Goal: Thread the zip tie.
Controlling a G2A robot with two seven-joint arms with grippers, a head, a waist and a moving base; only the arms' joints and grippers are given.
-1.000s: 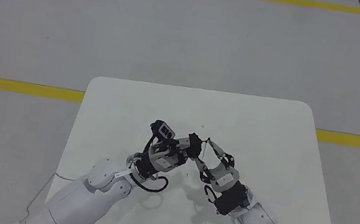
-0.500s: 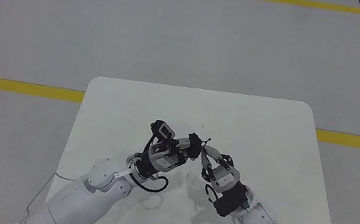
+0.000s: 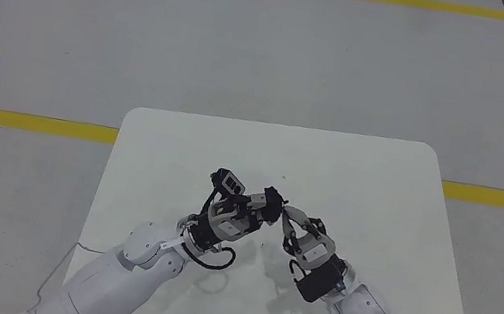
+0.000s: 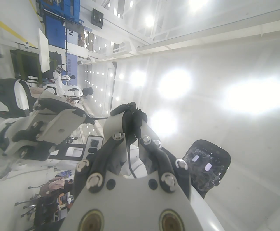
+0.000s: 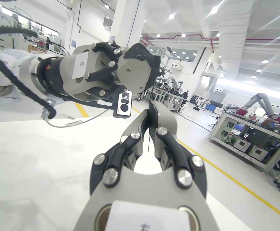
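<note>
Holding both ends of the zip tie point(image 5: 148, 141) together above the middle of the table point(image 3: 380, 180).
The left gripper point(image 4: 130, 114) and right gripper point(image 5: 150, 113) are each pinching shut on it; threading is looking unfinished, the tip's entry being hidden.

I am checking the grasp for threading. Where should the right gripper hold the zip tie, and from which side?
Likely the zip tie on its thin strap, close to the end by the left gripper. The strap is slim, so a short free length should bend less. Come from opposite the left gripper, as the right gripper does, shut on it.
</note>
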